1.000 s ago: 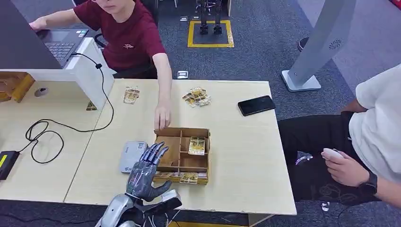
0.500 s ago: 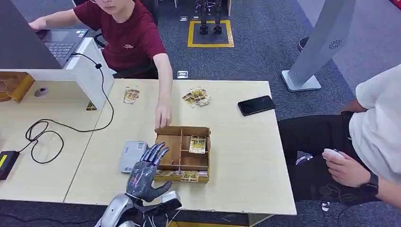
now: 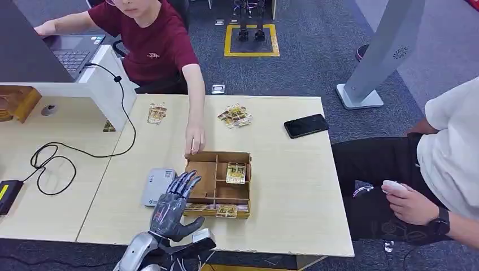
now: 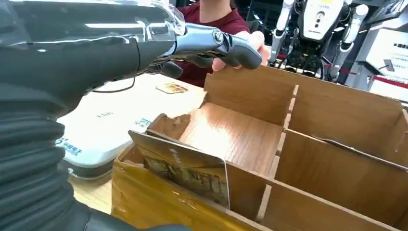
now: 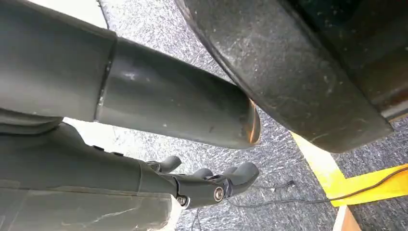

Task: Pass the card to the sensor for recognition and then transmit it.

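Over the brown partitioned cardboard box [image 3: 217,183] — reaching for a card.
The robot's left hand [image 3: 172,206] hovers, fingers spread and empty, by the gold-patterned card [image 4: 185,168] standing upright for pinching — right hand [image 5: 207,185] hangs curled, empty.

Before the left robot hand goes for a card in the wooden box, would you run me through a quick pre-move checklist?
1. Left robot hand free to grasp: ok, fingers spread, holding nothing.
2. Card reachable: ok, a card leans in the near compartment of the wooden box, close to the hand.
3. Sensor clear: ok, nothing lies on the grey reader left of the box.
4. Workspace free of people: not ok, a person's hand rests at the box's far rim.
5. Right robot hand out of the way: ok, hanging over the floor.
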Action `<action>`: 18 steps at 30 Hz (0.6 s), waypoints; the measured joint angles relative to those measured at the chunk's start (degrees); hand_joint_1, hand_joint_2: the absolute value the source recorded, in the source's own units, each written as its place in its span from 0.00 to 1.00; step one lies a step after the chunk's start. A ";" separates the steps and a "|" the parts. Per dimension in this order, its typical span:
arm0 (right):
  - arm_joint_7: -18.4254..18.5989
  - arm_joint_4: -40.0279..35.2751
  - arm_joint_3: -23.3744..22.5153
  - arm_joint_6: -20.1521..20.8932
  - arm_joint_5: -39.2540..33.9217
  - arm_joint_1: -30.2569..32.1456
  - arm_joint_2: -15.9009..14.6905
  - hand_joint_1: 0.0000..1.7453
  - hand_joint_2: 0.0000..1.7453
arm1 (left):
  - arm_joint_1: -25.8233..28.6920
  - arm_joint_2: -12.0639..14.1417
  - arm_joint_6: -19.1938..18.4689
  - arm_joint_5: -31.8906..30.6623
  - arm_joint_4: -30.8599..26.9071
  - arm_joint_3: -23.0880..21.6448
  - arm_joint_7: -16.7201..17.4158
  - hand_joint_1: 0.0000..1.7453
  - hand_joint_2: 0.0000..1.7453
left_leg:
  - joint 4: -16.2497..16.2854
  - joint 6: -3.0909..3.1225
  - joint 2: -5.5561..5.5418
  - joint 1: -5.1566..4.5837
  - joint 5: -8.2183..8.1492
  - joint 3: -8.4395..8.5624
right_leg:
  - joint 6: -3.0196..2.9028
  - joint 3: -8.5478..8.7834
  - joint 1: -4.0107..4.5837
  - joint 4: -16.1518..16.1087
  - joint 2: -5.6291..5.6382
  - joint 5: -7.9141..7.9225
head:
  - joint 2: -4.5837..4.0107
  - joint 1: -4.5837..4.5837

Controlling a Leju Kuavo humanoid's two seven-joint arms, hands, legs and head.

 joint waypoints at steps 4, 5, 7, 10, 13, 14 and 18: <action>0.17 0.00 0.04 0.02 0.02 -0.03 0.00 0.00 0.00 | -0.03 0.04 2.08 -2.89 0.07 0.17 1.38 0.00 1.00 | 0.00 0.00 0.00 0.00 0.00 0.00 | 0.00 0.00 0.00 0.00 0.00 0.00 | 0.00 0.02; 0.24 -0.02 0.04 0.02 0.02 -0.04 -0.02 0.00 0.00 | -0.04 0.07 2.65 -3.59 0.13 0.22 1.70 0.00 1.00 | 0.00 0.00 0.00 0.00 0.00 0.00 | 0.00 0.00 0.00 0.00 0.00 0.00 | 0.00 0.02; 0.46 -0.09 0.07 0.02 0.04 -0.06 -0.02 0.00 0.00 | -0.05 0.07 3.34 -4.48 0.39 0.35 1.88 0.00 1.00 | 0.00 0.00 0.00 0.00 0.00 0.00 | 0.00 0.00 0.00 0.00 0.00 0.00 | 0.00 0.02; 0.48 -0.17 0.07 0.04 0.04 -0.09 -0.04 0.00 0.00 | -0.05 0.11 3.76 -4.98 0.74 0.37 1.92 0.00 1.00 | 0.00 0.00 0.00 0.00 0.00 0.00 | 0.00 0.00 0.00 0.00 0.00 0.00 | 0.00 0.02; 0.50 -0.22 0.07 0.07 0.04 -0.11 -0.07 0.00 0.00 | -0.05 0.13 3.76 -4.98 0.98 0.37 2.05 0.00 1.00 | 0.00 0.00 0.00 0.00 0.00 0.00 | 0.00 0.00 0.00 0.00 0.00 0.00 | 0.00 0.00; 0.50 -0.22 0.07 0.07 0.04 -0.11 -0.07 0.00 0.00 | -0.05 0.15 3.78 -4.98 1.01 0.37 2.05 0.00 1.00 | 0.00 0.00 0.00 0.00 0.00 0.00 | 0.00 0.00 0.00 0.00 0.00 0.00 | 0.00 0.02; 0.50 -0.22 0.07 0.09 0.04 -0.12 -0.07 0.00 0.00 | -0.06 0.24 3.78 -4.98 1.03 0.39 2.05 0.00 1.00 | 0.00 0.00 0.00 0.00 0.00 0.00 | 0.00 0.00 0.00 0.00 0.00 0.00 | 0.00 0.02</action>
